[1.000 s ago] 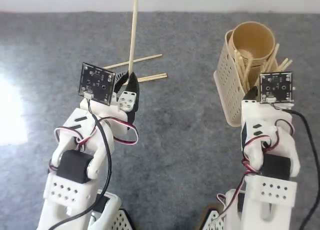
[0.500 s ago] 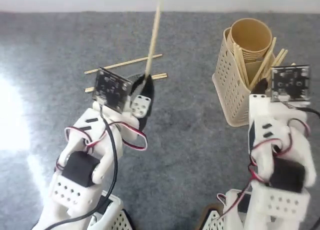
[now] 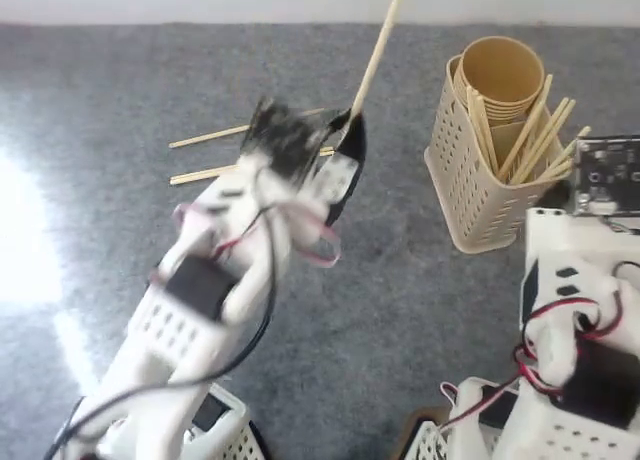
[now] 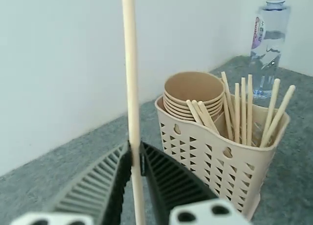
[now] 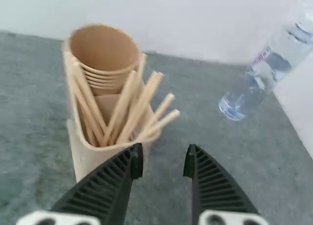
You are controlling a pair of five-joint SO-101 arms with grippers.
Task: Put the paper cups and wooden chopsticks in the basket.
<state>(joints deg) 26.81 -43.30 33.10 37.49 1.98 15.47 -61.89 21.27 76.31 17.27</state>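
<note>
Water bottle behind the basket; left gripper clamps one chopstick, basket standing apart; right gripper gapes, empty.

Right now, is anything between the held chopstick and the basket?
Nothing visible. The left gripper holds the chopstick, and only bare mat lies between it and the basket.

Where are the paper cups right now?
In the high view the paper cups sit stacked in the far end of the basket, at the right, beside the standing chopsticks.
</note>
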